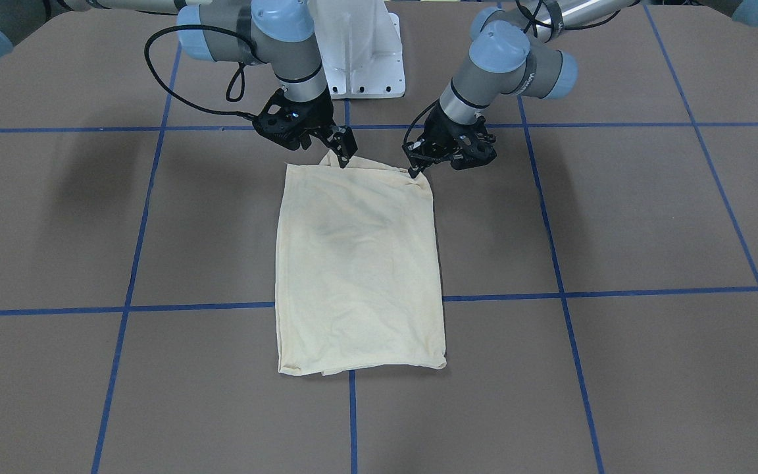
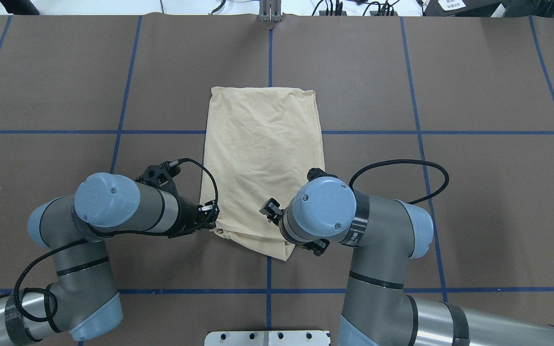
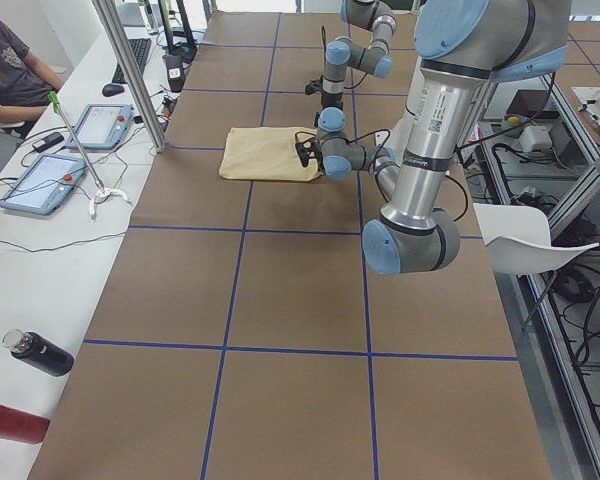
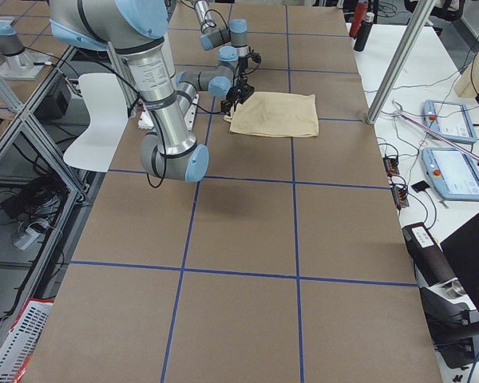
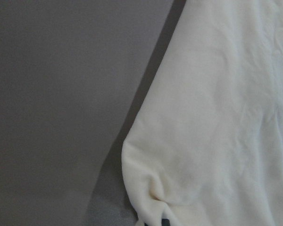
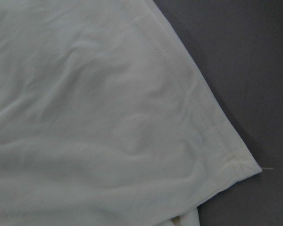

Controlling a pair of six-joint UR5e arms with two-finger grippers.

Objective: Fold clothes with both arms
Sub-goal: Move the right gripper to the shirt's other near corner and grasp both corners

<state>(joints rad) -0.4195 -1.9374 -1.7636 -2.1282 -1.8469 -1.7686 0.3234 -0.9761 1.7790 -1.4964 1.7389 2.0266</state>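
T-shirt (image 1: 359,263) lies flat, robot-side corner clamped by left claw (image 1: 414,172), right claw (image 1: 344,158) open.

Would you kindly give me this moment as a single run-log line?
task: fold clothes | T-shirt: folded rectangle, flat on table | left gripper: shut on robot-side corner | right gripper: open near other robot-side corner, slightly raised

Front opposite overhead, side views distant, wrist views tight on shirt (image 5: 217,117)
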